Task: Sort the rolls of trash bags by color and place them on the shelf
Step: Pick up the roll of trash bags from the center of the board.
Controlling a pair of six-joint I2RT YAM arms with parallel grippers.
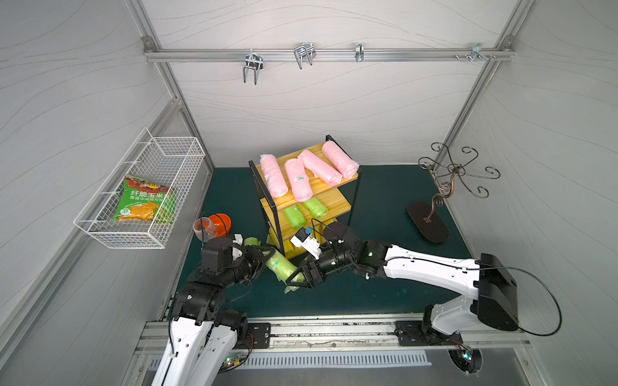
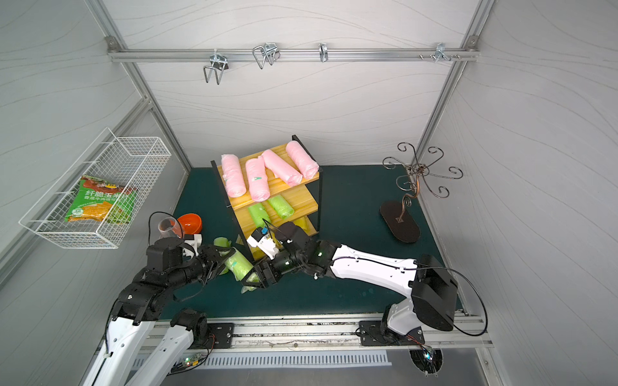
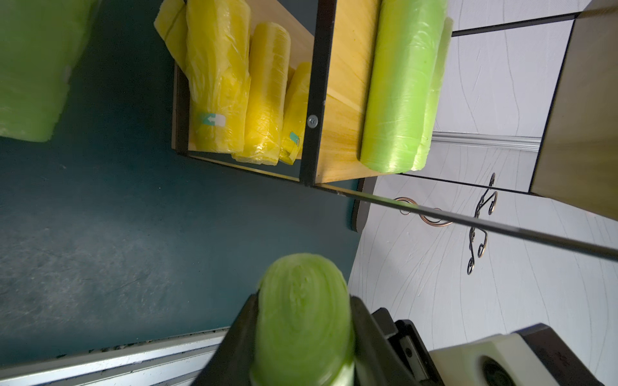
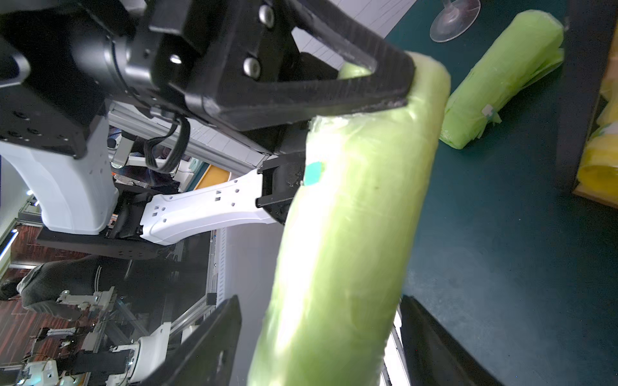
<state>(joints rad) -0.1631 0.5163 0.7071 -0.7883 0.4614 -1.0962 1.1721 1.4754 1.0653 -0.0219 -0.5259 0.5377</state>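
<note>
Left hand [image 3: 302, 309] grips roll [image 4: 351, 234]; label [image 4: 314, 173] (right-wrist view)

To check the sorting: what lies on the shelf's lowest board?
Yellow rolls; three show in the left wrist view. The shelf post and middle board cover the rest, so the full number is hidden.

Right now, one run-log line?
left gripper: shut on green roll | right gripper: open around its other end | shelf: pink rolls top, green pair middle, yellow rolls bottom | spare green roll: on mat
</note>
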